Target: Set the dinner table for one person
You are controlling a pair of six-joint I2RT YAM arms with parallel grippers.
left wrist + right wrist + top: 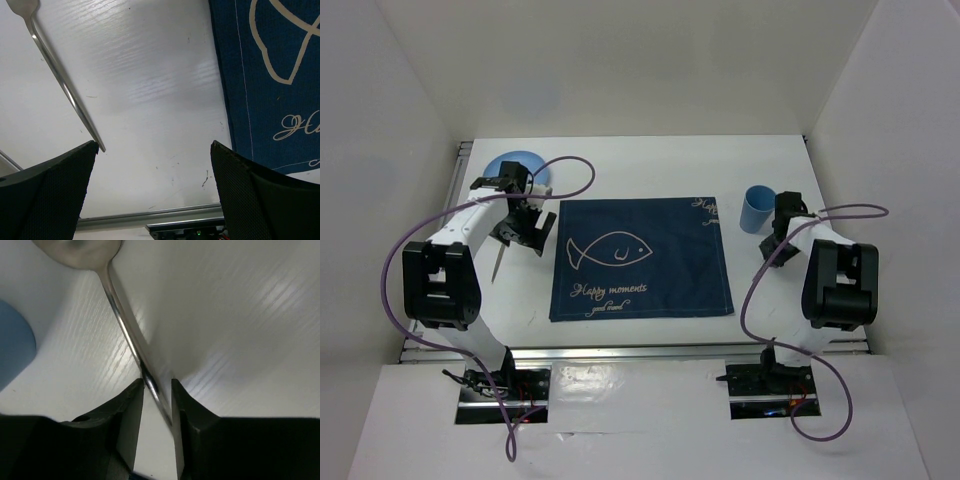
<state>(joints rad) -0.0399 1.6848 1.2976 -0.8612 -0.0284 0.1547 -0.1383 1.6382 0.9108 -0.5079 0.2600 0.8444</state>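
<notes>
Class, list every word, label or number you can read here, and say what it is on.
"Happy moments": script on the navy fish-print cloth placemat, below the fish.
Smaller line beneath it: too small to read.
Script in its far right corner: too small to read.
Nothing else.

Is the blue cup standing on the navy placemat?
No, the blue cup stands on the white table beyond the placemat's right edge.

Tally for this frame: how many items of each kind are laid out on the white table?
cutlery: 2 (utensil, spoon)
plate: 1
cup: 1
placemat: 1
Total: 5
</notes>
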